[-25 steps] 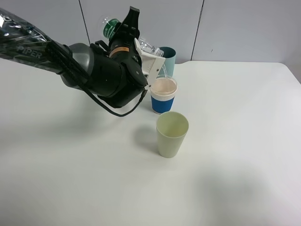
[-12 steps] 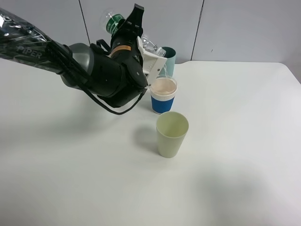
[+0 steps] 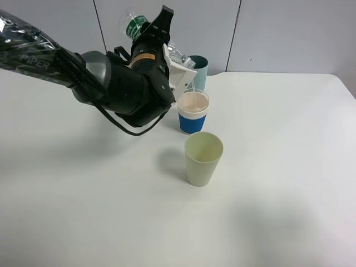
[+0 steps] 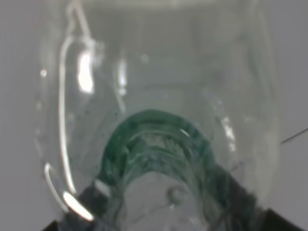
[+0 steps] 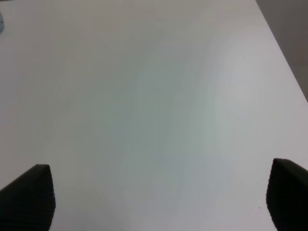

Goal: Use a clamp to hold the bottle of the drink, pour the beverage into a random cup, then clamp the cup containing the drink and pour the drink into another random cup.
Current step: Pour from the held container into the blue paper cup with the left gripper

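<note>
My left gripper (image 3: 160, 40) is shut on a clear plastic bottle (image 3: 135, 25) with a green label, held tilted above and behind the cups. The bottle fills the left wrist view (image 4: 159, 120), with dark fingers (image 4: 89, 209) at its sides. Its neck points down toward a white paper cup with a blue sleeve (image 3: 193, 113), which holds pale drink. A pale green cup (image 3: 203, 158) stands empty in front of it. A teal cup (image 3: 199, 68) stands behind it. My right gripper (image 5: 159, 199) is open over bare table, out of the exterior view.
The white table (image 3: 278, 167) stretches to the right and front of the cups. A grey panelled wall (image 3: 278, 33) runs behind the table. The left arm's black body (image 3: 122, 89) hangs just left of the blue-sleeved cup.
The left gripper has rotated and lifted, so the bottle's base has moved up and to the right. The cups have not moved.
</note>
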Controlling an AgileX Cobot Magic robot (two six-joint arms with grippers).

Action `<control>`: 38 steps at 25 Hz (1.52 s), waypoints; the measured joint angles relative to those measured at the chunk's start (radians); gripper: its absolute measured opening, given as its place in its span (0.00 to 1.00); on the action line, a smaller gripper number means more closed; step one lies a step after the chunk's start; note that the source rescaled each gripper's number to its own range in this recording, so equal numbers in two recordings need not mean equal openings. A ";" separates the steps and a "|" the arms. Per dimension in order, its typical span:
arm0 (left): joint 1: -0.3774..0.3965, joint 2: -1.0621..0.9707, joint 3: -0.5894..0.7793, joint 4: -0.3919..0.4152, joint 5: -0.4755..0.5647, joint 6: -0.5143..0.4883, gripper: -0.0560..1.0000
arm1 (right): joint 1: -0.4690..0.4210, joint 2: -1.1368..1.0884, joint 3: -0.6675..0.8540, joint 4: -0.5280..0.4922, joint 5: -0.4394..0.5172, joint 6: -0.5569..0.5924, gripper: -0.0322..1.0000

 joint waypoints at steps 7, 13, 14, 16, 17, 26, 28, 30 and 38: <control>0.000 0.000 0.000 0.044 0.000 0.012 0.07 | 0.000 0.000 0.000 0.000 0.000 0.000 0.62; 0.000 0.000 0.000 0.101 0.000 0.025 0.07 | 0.000 0.000 0.000 0.000 0.000 0.000 0.62; 0.000 0.000 0.000 0.112 0.000 0.032 0.07 | 0.000 0.000 0.000 0.000 0.000 0.000 0.62; 0.000 0.000 0.000 0.132 0.000 0.039 0.07 | 0.000 0.000 0.000 0.000 0.000 0.000 0.62; 0.000 0.000 0.000 0.140 0.000 0.039 0.07 | 0.000 0.000 0.000 0.000 0.000 0.000 0.62; 0.000 0.000 0.000 0.168 0.000 0.034 0.07 | 0.000 0.000 0.000 0.000 0.000 0.000 0.62; 0.000 0.000 0.000 0.164 0.000 0.012 0.07 | 0.000 0.000 0.000 0.000 0.000 0.000 0.62; 0.003 0.000 0.000 0.144 0.001 -0.020 0.07 | 0.000 0.000 0.000 0.000 0.000 0.000 0.62; 0.065 -0.018 0.000 0.063 0.035 -0.126 0.07 | 0.000 0.000 0.000 0.000 0.000 0.000 0.62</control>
